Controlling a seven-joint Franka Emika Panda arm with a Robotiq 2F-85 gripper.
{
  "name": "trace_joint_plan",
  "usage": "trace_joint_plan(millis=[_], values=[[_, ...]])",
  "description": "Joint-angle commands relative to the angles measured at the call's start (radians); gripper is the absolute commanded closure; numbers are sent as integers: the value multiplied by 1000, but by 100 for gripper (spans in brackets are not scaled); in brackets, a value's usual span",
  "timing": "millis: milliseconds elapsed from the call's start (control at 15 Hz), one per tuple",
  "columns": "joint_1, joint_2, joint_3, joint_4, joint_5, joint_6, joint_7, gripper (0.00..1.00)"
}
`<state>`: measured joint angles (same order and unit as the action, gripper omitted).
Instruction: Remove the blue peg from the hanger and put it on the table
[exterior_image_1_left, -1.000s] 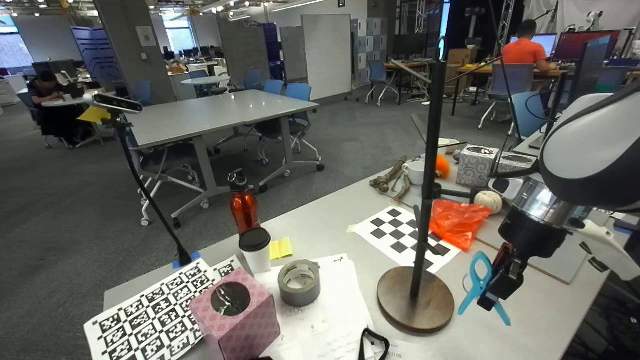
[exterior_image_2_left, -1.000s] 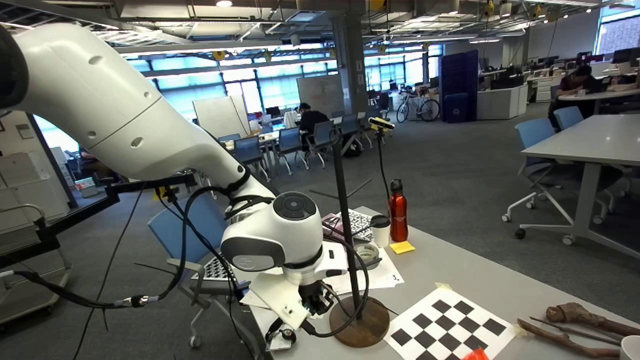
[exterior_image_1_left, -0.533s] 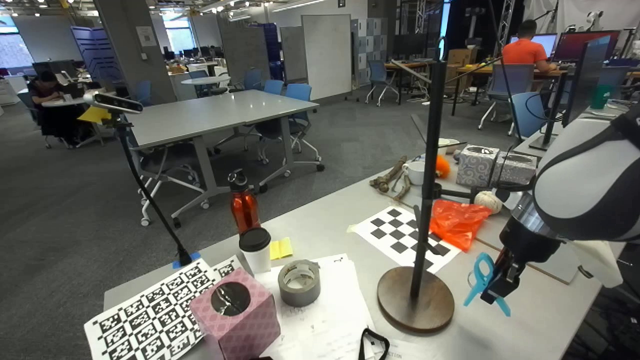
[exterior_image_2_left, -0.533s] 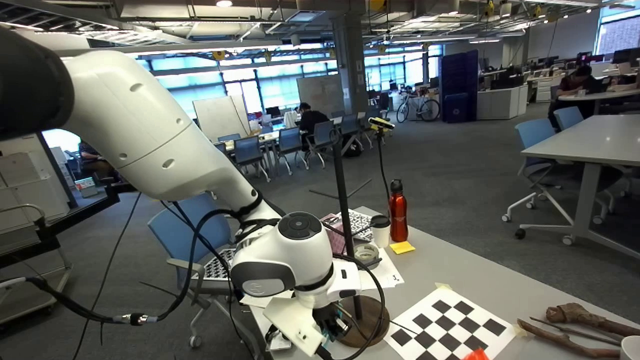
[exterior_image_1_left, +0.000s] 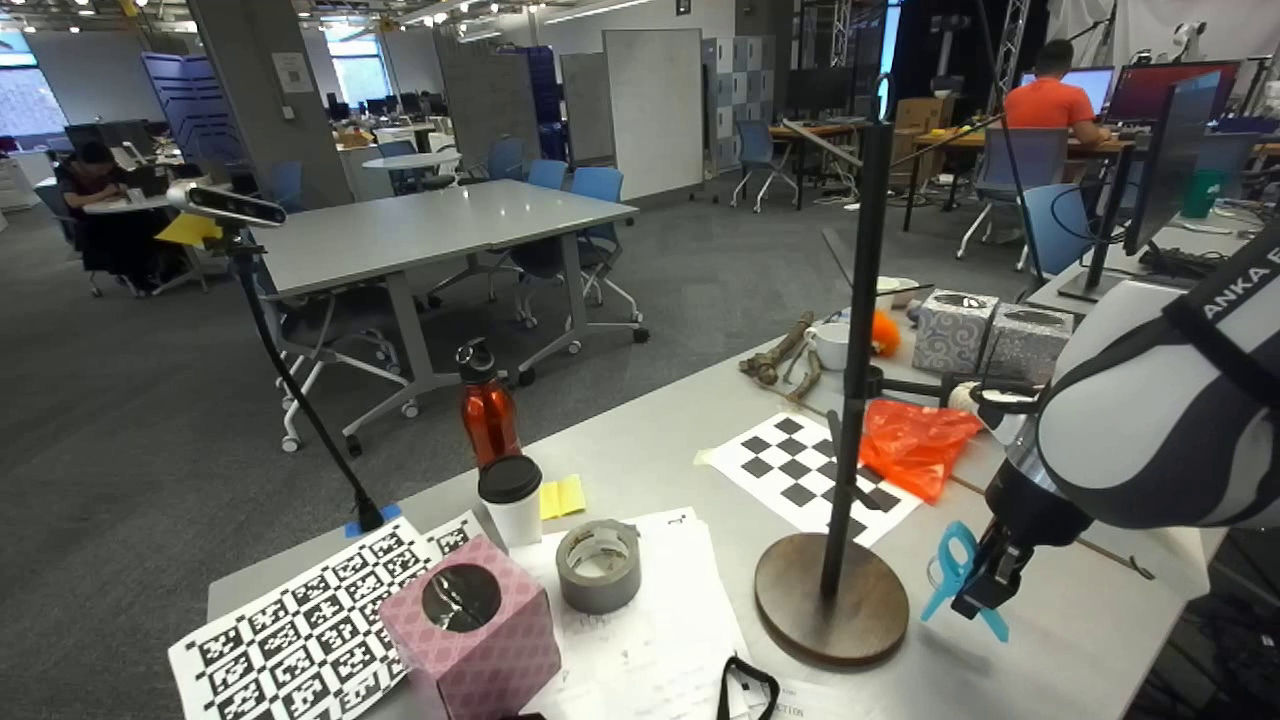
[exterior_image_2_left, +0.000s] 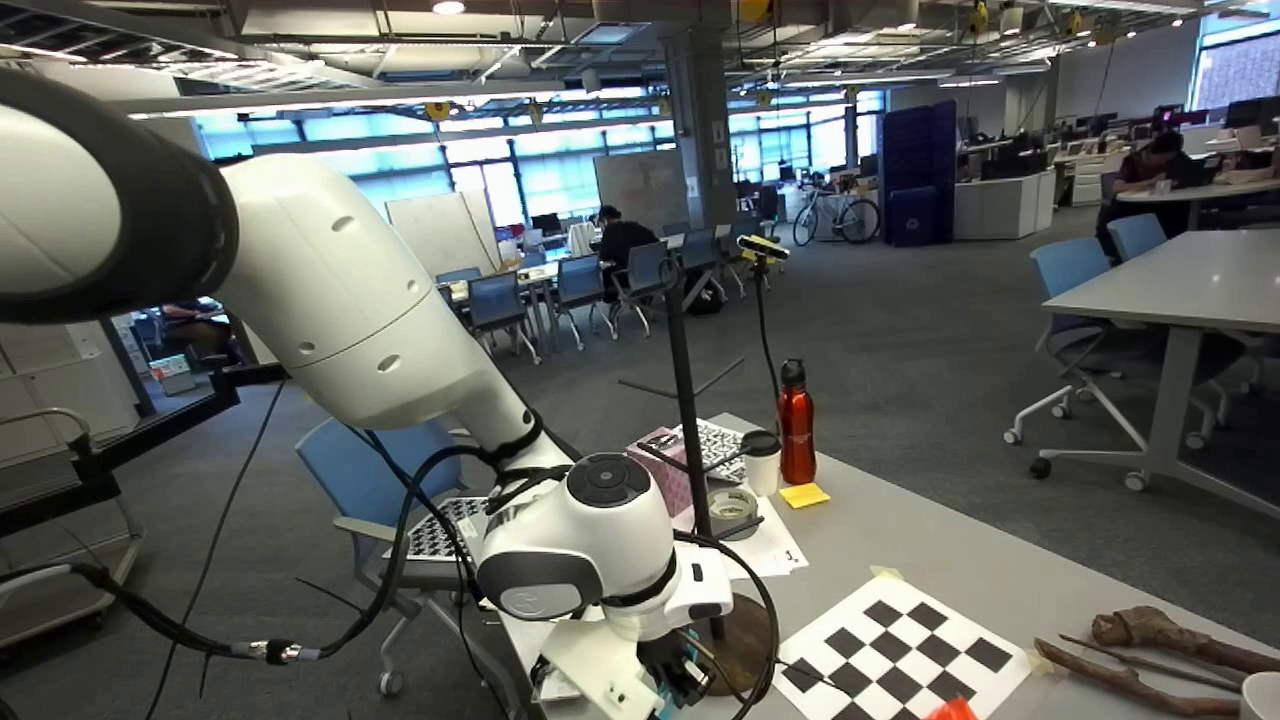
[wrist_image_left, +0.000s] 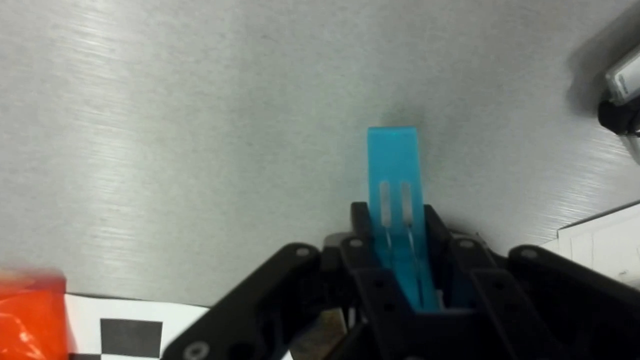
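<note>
The light blue peg (exterior_image_1_left: 948, 588) is a large clothespin shape with a round loop. My gripper (exterior_image_1_left: 982, 590) is shut on it. In the wrist view the peg (wrist_image_left: 393, 160) stands between the two black fingers (wrist_image_left: 394, 212), and its flat end sticks out past them. The gripper (exterior_image_2_left: 682, 672) points down, low over the grey table (exterior_image_1_left: 1085, 650). I cannot tell whether the peg touches the table. The hanger (exterior_image_1_left: 868, 300) is a black pole with thin arms on a round wooden base (exterior_image_1_left: 830, 625); it stands beside the gripper. It also shows in an exterior view (exterior_image_2_left: 685, 400).
A checkerboard sheet (exterior_image_1_left: 790, 470) and an orange bag (exterior_image_1_left: 915, 445) lie behind the hanger. Tape (exterior_image_1_left: 598, 570), a pink tissue box (exterior_image_1_left: 480, 640), a cup (exterior_image_1_left: 512, 505) and a red bottle (exterior_image_1_left: 488, 415) stand across the table. A black strap (exterior_image_1_left: 745, 675) lies near the base.
The arm has come lower, carrying the peg beside the hanger's base; in an exterior view the gripper has shifted right and down. The peg stays in the gripper throughout.
</note>
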<state>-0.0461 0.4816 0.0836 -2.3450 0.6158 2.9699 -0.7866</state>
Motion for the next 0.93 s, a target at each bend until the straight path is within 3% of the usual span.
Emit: trace_joint_plan(millis=[0, 467, 867], values=[[32, 32, -26, 32, -14, 18, 35, 55], [55, 16, -58, 23, -16, 14, 38, 2], [88, -84, -83, -22, -28, -20, 46, 0]])
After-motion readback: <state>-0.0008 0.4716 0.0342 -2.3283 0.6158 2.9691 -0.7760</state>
